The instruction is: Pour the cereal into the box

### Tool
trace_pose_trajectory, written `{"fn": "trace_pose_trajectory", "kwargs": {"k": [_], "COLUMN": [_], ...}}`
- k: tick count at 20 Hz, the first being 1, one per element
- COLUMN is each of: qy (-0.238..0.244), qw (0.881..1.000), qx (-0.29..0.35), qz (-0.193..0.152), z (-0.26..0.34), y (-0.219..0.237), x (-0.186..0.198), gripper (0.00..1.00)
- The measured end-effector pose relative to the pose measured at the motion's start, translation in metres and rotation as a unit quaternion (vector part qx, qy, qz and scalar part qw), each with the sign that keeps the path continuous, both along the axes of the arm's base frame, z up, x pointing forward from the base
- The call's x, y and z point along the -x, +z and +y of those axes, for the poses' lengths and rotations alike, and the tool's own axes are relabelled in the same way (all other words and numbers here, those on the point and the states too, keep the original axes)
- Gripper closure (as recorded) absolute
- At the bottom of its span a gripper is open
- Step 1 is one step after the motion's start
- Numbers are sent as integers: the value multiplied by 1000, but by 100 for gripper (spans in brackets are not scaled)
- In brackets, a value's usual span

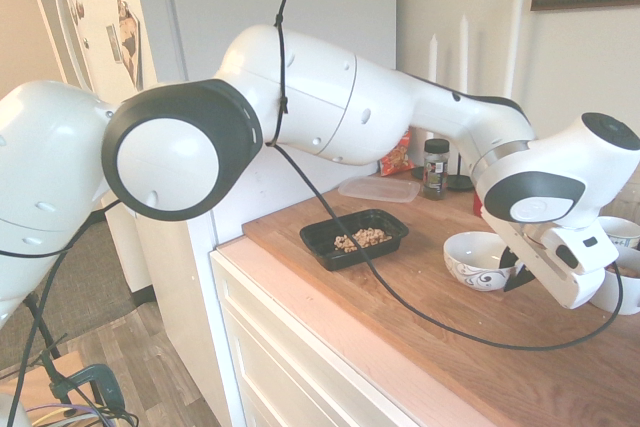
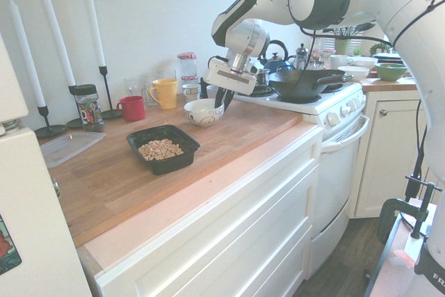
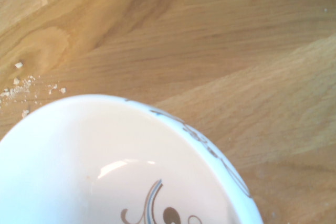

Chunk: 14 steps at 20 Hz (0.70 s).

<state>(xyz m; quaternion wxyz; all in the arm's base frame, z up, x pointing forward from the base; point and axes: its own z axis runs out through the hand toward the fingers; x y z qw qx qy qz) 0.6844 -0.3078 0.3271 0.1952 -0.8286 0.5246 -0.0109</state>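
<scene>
The cereal lies as a small tan heap inside the box, a shallow black tray on the wooden counter. A white patterned bowl stands upright on the counter to the side of the box, toward the stove. The wrist view shows the bowl empty inside. My gripper is at the bowl's rim on the side away from the box, shut on that rim.
A flat clear container, a spice jar and an orange-red snack bag stand behind the box. Red mug, yellow mug and candles line the wall. A stove with a pan adjoins the counter. Crumbs lie by the bowl.
</scene>
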Motion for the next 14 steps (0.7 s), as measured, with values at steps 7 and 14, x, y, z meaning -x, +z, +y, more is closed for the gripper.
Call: {"fn": "trace_pose_trajectory", "kwargs": {"k": [7,14], "qy": [3,41], "qw": [1000,997], "qx": [-2,63], "qz": [-3,-11], "z": [-7,10], "y": [3,35], "x": [0,-12], "gripper": [0,0]}}
